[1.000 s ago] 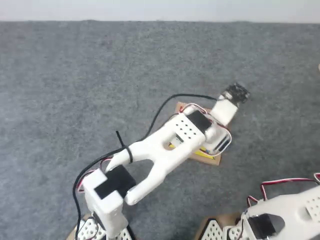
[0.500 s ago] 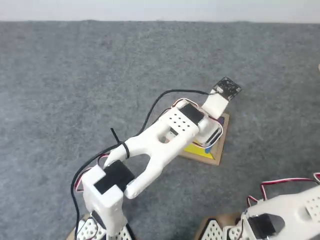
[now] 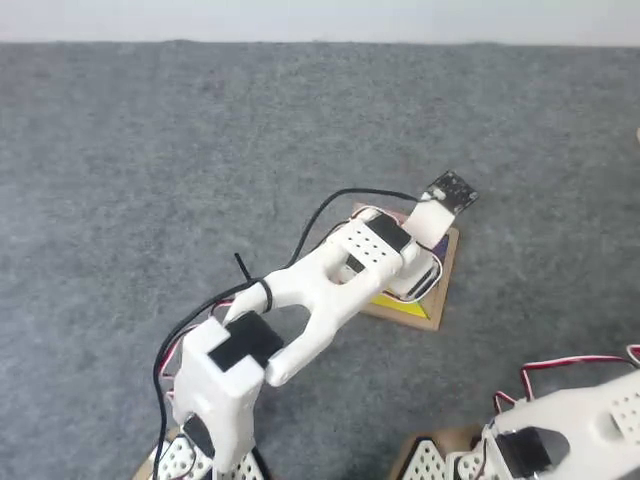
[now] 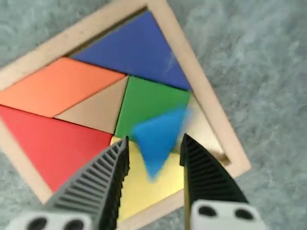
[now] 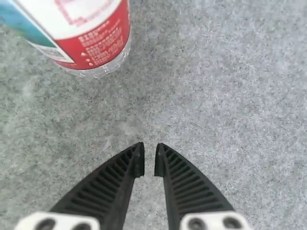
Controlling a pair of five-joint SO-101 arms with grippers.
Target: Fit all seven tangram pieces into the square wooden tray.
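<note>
Shifting slightly over the wooden tray [image 4: 211,110], the left gripper [image 4: 155,140] is part open over a light-blue triangle [image 4: 160,129]; the right gripper [image 5: 149,163] is hovering nearly closed over the desk [image 5: 240,96].

Square wooden tray [image 4: 200,91] holds 6 pieces [image 4: 57,143] (flat); light-blue triangle [image 4: 158,139] tilts above.

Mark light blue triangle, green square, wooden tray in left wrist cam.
light blue triangular piece [image 4: 157,139], left wrist view, its middle
green square piece [image 4: 144,103], left wrist view, bare upper part
square wooden tray [image 4: 211,110], left wrist view, side rim
</note>
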